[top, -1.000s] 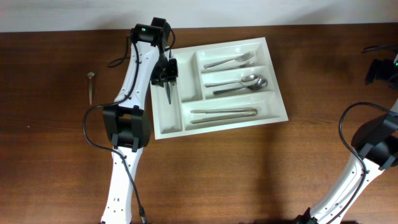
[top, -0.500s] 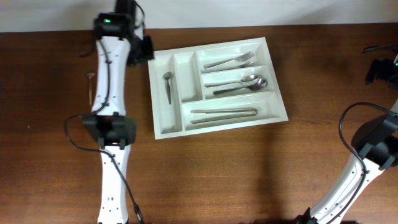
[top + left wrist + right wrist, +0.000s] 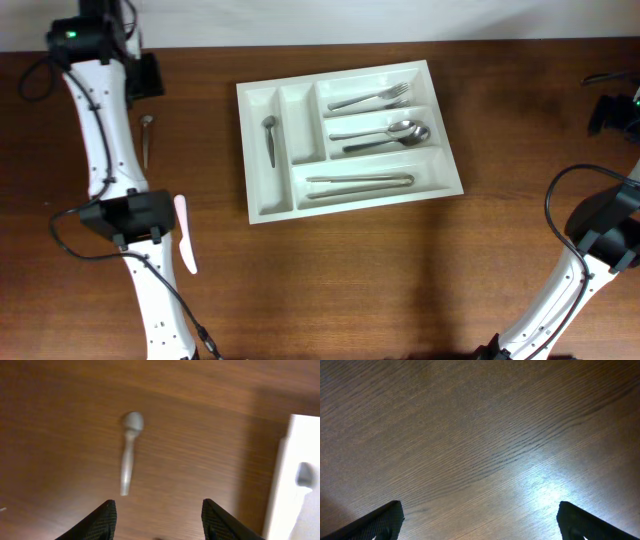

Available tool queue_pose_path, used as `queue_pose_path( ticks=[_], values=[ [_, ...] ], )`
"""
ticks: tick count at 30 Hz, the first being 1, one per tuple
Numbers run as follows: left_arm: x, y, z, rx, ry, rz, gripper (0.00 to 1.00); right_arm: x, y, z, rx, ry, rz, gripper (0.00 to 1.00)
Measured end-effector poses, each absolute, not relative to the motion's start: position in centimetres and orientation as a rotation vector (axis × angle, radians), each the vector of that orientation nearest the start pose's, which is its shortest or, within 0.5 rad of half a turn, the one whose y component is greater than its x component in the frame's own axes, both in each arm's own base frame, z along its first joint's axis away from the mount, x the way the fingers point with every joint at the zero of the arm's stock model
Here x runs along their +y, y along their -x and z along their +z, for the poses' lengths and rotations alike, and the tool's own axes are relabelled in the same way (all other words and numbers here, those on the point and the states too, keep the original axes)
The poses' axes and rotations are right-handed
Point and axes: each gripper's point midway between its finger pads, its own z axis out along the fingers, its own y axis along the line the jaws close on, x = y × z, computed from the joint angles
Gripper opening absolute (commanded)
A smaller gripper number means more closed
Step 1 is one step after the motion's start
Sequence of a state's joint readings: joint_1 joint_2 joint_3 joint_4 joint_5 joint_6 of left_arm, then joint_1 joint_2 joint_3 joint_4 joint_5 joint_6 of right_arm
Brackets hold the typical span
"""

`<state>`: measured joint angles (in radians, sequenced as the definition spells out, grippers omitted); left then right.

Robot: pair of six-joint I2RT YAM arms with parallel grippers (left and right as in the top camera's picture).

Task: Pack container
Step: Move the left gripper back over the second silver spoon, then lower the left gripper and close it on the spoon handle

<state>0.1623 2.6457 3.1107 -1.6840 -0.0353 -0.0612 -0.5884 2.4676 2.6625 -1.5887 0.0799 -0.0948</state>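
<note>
The container (image 3: pixel 262 205) is a white tray lying mid-table, a little to the right of the middle. A small spoon (image 3: pixel 270 139) lies in its left narrow compartment. Forks (image 3: pixel 372 98), spoons (image 3: pixel 385 134) and knives (image 3: pixel 360 181) fill the three long ones. A loose small spoon (image 3: pixel 147 138) (image 3: pixel 128 455) lies on the wood to the left of the tray. My left gripper (image 3: pixel 143 78) (image 3: pixel 160 520) hovers open just beyond it, with nothing between the fingers. My right gripper (image 3: pixel 480 522) is wide open over bare wood at the far right (image 3: pixel 606 112).
The tray's left edge (image 3: pixel 300 440) shows at the right of the left wrist view, with a spoon head (image 3: pixel 304 474) inside. My left arm's base link (image 3: pixel 125 215) stands on the table's left. The table's back edge runs just behind the left gripper.
My left arm has swung from over the tray's narrow compartment to the far left. It left the small spoon in that compartment, and its jaws have opened wider. The right arm has not moved.
</note>
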Motion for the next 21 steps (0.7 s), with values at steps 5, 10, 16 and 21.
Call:
queue_pose_path(
  ticks=[5, 10, 16, 21],
  values=[
    [12.5, -50.9, 15.6, 2.830, 0.365, 0.157, 0.67, -28.8, -40.7, 14.3, 2.901, -0.743, -0.202, 0.98],
    [13.8, -50.3, 12.7, 2.923, 0.316, 0.201, 0.72, -28.8, -40.7, 14.3, 2.901, -0.743, -0.202, 0.99],
    [13.9, -50.3, 8.3, 3.014, 0.249, 0.206, 0.72, -28.8, -40.7, 14.3, 2.902, -0.742, -0.201, 0.99],
    [14.1, -50.8, 5.6, 3.029, 0.183, 0.218, 0.72, -28.8, -40.7, 14.3, 2.902, -0.743, -0.202, 0.99]
  ],
)
